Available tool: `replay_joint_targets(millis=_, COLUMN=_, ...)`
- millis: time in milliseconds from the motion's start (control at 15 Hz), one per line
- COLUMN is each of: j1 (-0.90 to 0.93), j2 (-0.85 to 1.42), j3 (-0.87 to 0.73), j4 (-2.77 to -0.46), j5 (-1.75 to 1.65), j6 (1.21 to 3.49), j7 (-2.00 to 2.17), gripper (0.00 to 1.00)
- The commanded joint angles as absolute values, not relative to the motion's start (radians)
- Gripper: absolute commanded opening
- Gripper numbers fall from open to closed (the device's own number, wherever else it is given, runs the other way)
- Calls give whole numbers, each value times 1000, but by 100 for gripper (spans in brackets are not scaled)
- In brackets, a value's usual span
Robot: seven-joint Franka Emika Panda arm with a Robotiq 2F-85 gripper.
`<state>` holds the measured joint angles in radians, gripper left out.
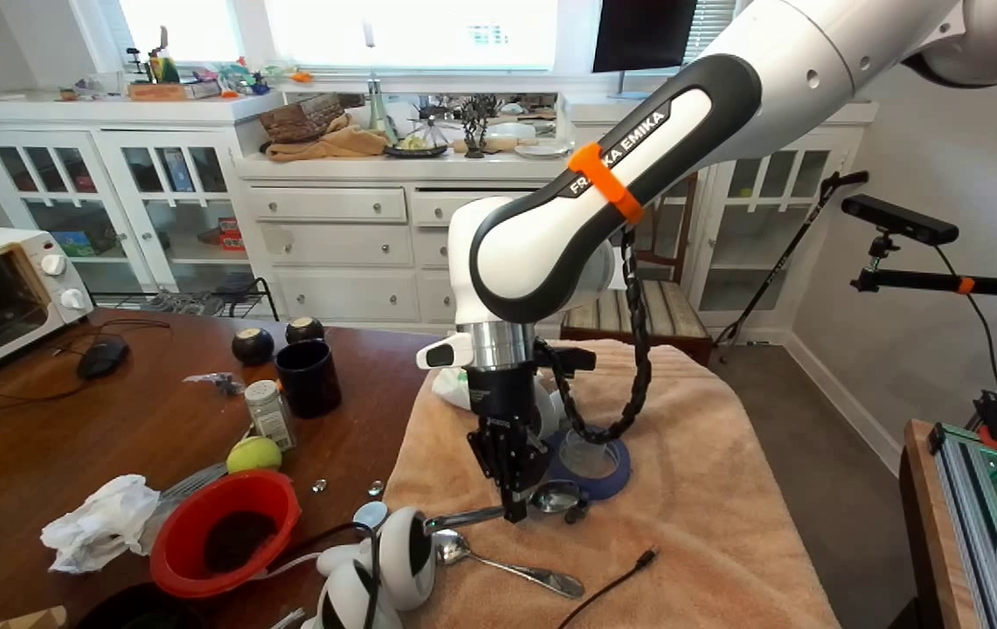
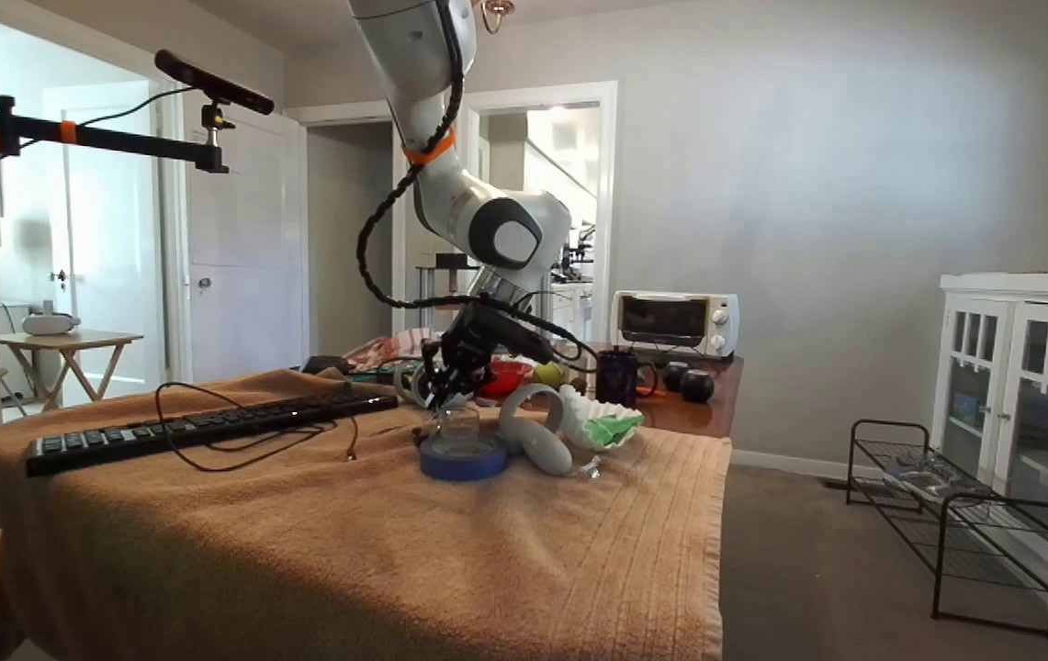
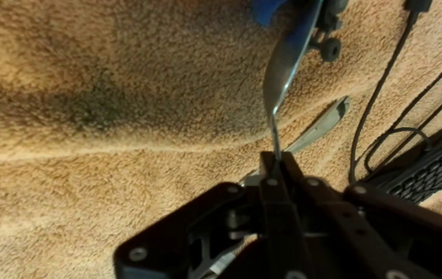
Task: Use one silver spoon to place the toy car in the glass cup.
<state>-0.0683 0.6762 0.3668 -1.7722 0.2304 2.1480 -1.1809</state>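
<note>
My gripper (image 3: 277, 157) is shut on a silver spoon (image 3: 282, 71), its tips pinching the neck near the bowl. In an exterior view the gripper (image 1: 515, 514) hangs low over the towel, the spoon bowl (image 1: 556, 496) pointing towards the blue tape ring. Right beside the bowl is the small dark toy car (image 3: 330, 49), partly hidden behind it; whether they touch I cannot tell. The clear glass cup (image 2: 457, 424) stands within the tape ring (image 2: 462, 462), just beyond the bowl. Another silver spoon (image 1: 520, 572) lies on the towel under my gripper.
A keyboard (image 2: 211, 427) and cables lie on the towel. A white-and-black controller (image 1: 406, 559) sits close to the spoon handles. Grey-white rounded hardware (image 2: 537, 436) and a white shell-like dish (image 2: 602, 418) stand beside the tape ring. A red bowl (image 1: 280, 515) is on the wooden table.
</note>
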Motion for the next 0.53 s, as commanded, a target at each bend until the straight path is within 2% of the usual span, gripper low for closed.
replay_joint_targets(millis=0, j1=-44, j2=673, j3=341, j4=-1767, j5=249, j6=2142, j7=-1192, gripper=1)
replay_joint_targets(millis=467, j1=-51, j2=674, j3=362, j4=-1822, j5=225, j6=2263, j7=-1438, gripper=1)
